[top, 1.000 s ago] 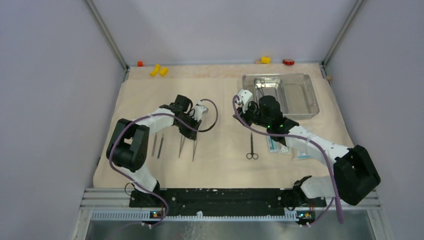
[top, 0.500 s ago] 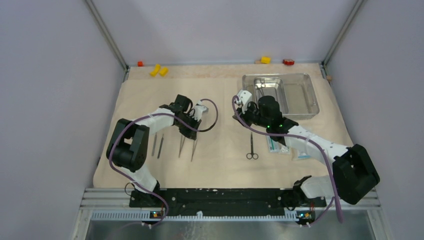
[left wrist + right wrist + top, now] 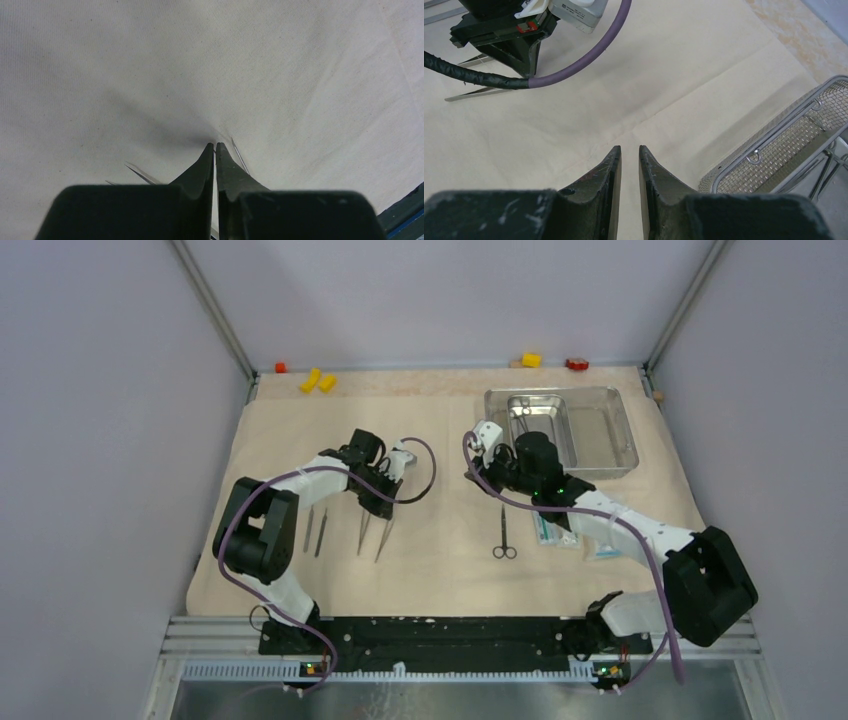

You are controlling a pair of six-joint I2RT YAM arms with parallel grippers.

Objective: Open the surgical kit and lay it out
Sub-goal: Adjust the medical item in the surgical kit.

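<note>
Left wrist: left hand (image 3: pixel 215 145) closed at cloth wrap (image 3: pixel 150 60) beside tweezers (image 3: pixel 239 156); may snag cloth, miss tweezers. Right hand (image 3: pixel 629 148) ajar, empty.

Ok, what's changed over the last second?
The left hand closed at the far end of a thin metal tweezer lying on the beige cloth wrap, and the tweezer's near tip swung slightly left. A grip is not clear. The right hand, thin metal scissors and shiny rectangular steel tray stayed put.
</note>
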